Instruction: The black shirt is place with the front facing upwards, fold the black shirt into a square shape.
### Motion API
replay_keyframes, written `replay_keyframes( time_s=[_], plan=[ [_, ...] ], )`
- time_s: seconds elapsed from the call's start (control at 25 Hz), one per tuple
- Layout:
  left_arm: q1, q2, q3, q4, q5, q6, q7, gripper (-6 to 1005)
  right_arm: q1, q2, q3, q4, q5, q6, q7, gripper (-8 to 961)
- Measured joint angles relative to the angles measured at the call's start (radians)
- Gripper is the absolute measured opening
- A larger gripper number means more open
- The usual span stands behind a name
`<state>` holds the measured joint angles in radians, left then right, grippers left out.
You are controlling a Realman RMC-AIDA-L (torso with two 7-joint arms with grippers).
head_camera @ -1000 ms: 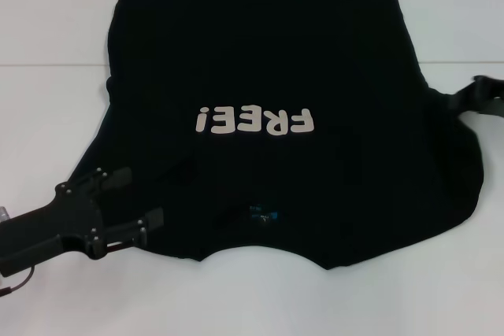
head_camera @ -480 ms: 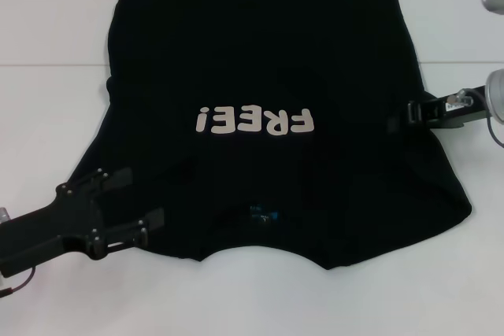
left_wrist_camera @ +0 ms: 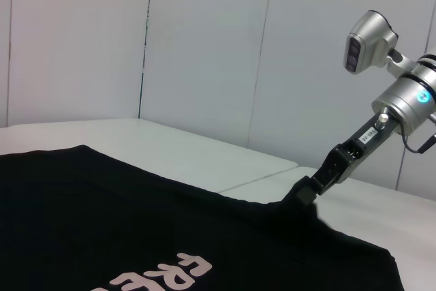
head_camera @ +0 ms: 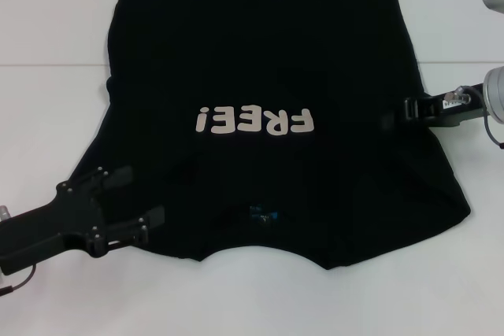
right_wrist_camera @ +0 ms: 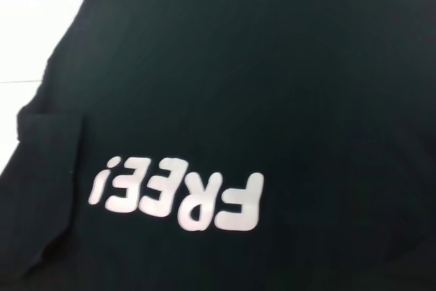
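The black shirt [head_camera: 260,53] lies flat on the white table, collar toward me, its off-white "FREE!" lettering [head_camera: 256,120] facing up and a small blue neck label [head_camera: 262,213] near the collar. My left gripper [head_camera: 135,196] rests open at the shirt's near left shoulder, one finger on either side of the sleeve area. My right gripper [head_camera: 391,120] is shut on the shirt's right edge, with the sleeve cloth drawn in over the body. In the left wrist view the right gripper [left_wrist_camera: 303,192] pinches a raised peak of cloth. The right wrist view shows mostly the shirt [right_wrist_camera: 272,66] and its lettering [right_wrist_camera: 180,199].
White table [head_camera: 47,116] surrounds the shirt, with a seam line across it at the far side. The right arm's silver wrist [head_camera: 494,94] hangs over the table's right edge. A pale wall [left_wrist_camera: 204,66] stands behind the table.
My right gripper has moved inward to the left, dragging the right sleeve over the shirt's body, so the right outline is narrower. The left gripper has stayed nearly still.
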<state>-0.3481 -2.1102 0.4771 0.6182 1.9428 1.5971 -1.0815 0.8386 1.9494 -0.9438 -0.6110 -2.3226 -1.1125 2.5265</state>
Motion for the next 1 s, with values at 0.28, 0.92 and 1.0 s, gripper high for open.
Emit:
replay_keyframes(
  time_s=[0.28,0.92,1.0],
  plan=[
    [-0.002,0.0,0.0,0.0,-0.001,-0.006,0.0,909,-0.029,0.012,0.085,0.01,0.18,-0.09,-0.136,166],
    [-0.006,-0.001,-0.002,-0.002,-0.01,-0.003,0.0,909,-0.228,-0.007,0.309,0.119,0.205,0.035,-0.085,769],
    [-0.008,-0.001,-0.002,-0.002,-0.011,-0.003,0.0,909,-0.244,-0.003,0.33,0.121,0.204,0.064,-0.085,773]
  ],
)
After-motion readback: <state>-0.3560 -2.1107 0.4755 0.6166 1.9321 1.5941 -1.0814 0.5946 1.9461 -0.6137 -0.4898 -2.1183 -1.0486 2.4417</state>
